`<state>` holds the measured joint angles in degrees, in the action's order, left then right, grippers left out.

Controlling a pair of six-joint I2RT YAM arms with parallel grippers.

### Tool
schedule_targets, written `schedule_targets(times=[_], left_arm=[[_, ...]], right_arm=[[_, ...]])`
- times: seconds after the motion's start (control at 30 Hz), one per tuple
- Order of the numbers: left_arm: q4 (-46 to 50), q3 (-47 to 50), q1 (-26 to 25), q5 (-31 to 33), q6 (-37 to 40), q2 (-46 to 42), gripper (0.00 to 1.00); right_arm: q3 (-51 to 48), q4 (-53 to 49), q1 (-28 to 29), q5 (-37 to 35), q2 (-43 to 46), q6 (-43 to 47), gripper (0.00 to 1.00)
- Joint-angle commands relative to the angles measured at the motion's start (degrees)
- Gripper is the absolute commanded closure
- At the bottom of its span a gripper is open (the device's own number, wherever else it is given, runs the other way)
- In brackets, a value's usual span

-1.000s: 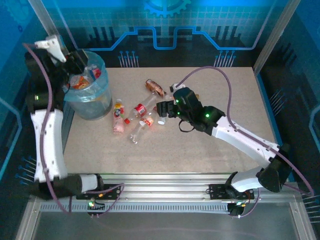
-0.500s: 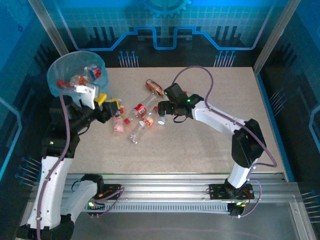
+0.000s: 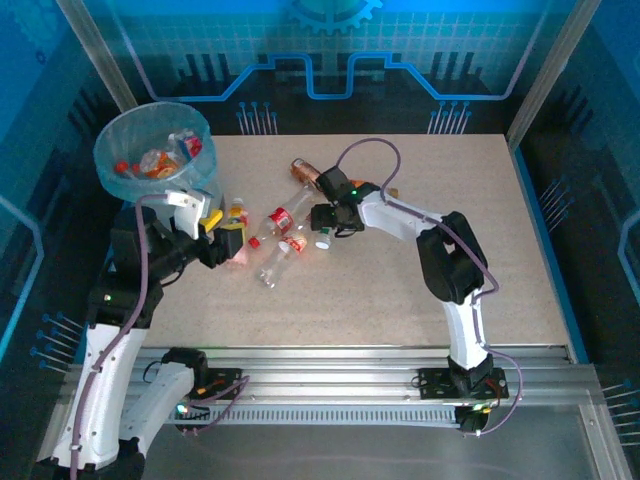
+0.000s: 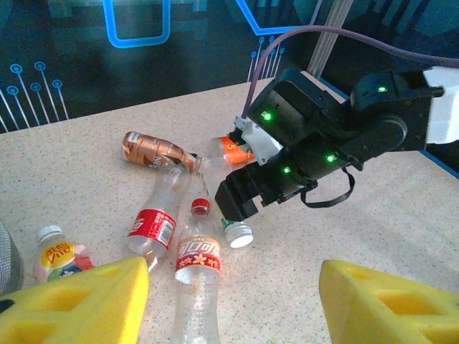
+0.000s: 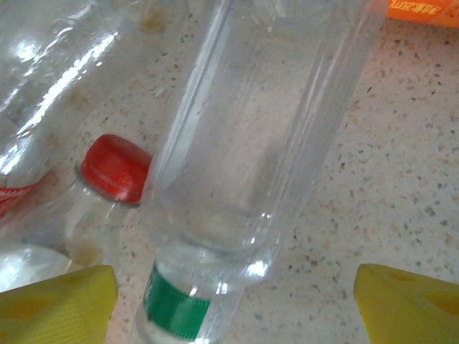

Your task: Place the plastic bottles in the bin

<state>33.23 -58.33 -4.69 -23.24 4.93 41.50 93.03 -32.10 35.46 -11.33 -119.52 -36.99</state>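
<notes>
The right gripper (image 5: 237, 301), fingers spread, straddles a clear green-banded bottle (image 5: 251, 143) at mid-frame, the left gripper (image 4: 233, 287) hangs spread and empty, while several bottles fill the bin (image 3: 198, 172) upper left and roughly six loose bottles (image 3: 281, 218) await on the table (image 3: 400, 290).

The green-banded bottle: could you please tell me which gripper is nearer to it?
Right. The right gripper straddles the green-banded bottle from above; the left gripper sits apart, beyond the red-labelled bottles.
</notes>
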Motion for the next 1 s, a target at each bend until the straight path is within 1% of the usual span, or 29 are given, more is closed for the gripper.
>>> schedule_targets(times=[0.0, 0.13, 0.27, 0.47, 0.67, 0.97], left_arm=[[-0.2, 0.9, -0.3, -0.2, 0.9, -0.5, 0.35], [-0.6, 0.9, -0.4, 0.0, 0.8, -0.1, 0.35], [-0.6, 0.5, -0.4, 0.2, 0.8, 0.1, 0.35], [-1.1, -0.3, -0.4, 0.8, -0.1, 1.1, 0.35], [-2.0, -0.8, -0.4, 1.0, -1.2, 2.1, 0.35], [-3.8, -1.3, -0.4, 1.4, -3.4, 3.2, 0.35]], right_arm=[[2.7, -0.2, -1.7, 2.5, -2.8, -2.2, 0.13], [3.4, -0.3, -2.4, 4.2, -4.3, -2.6, 0.14], [1.5, 0.6, -2.9, 5.1, -3.3, -2.4, 0.2], [-2.4, 1.9, -3.5, 6.4, -0.3, -2.1, 0.29], [-6.5, 3.6, -3.4, 8.0, 3.2, -2.5, 0.34], [-13.0, 5.8, -3.0, 9.0, 9.6, -2.1, 0.45]])
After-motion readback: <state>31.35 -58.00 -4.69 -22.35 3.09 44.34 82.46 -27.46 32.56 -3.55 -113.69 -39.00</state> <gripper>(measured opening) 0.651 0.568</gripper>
